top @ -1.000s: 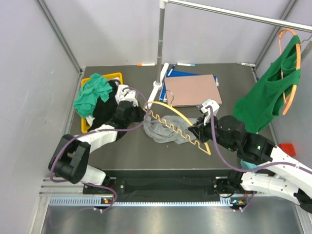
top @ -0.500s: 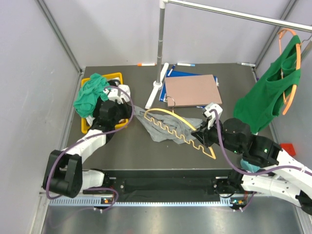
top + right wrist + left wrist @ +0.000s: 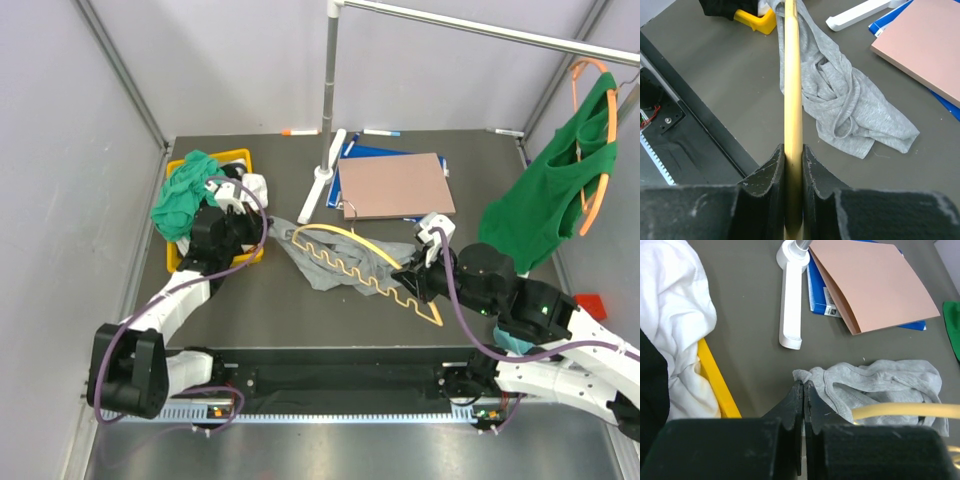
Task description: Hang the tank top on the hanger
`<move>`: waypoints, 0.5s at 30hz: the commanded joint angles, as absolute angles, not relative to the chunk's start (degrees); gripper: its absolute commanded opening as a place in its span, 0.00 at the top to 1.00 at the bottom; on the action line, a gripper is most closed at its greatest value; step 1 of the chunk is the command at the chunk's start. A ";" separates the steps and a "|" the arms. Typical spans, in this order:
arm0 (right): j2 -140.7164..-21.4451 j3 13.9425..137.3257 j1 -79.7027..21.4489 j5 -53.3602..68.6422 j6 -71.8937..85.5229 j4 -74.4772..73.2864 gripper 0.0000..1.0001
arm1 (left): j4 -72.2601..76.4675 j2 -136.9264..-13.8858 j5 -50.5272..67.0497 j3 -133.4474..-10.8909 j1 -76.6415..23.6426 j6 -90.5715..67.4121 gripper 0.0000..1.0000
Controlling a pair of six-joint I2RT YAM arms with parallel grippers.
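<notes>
Top view: the left hand is pinched together on a corner of the top. The right hand is clamped on the hanger, which is held in the air above the cloth. To thread it well, I judge, keep that corner taut and slide the hanger's end inside.

Left wrist: the top bunches just past the left hand.

Right wrist: the hanger runs out from the right hand, with the top beneath and beside it.
</notes>
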State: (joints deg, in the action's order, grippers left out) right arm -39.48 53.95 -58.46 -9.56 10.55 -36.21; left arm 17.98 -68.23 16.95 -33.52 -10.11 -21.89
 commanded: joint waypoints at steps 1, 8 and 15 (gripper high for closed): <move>-39.11 55.28 -59.06 -10.19 9.05 -30.24 1.00 | 17.15 -65.13 19.86 -34.01 -9.76 -19.60 1.00; -39.29 56.42 -59.06 -10.20 8.61 -30.58 1.00 | 14.42 -63.72 18.11 -34.45 -9.76 -17.84 1.00; -38.85 55.81 -59.15 -9.32 8.70 -29.53 1.00 | 13.71 -63.37 18.28 -34.89 -9.76 -17.84 1.00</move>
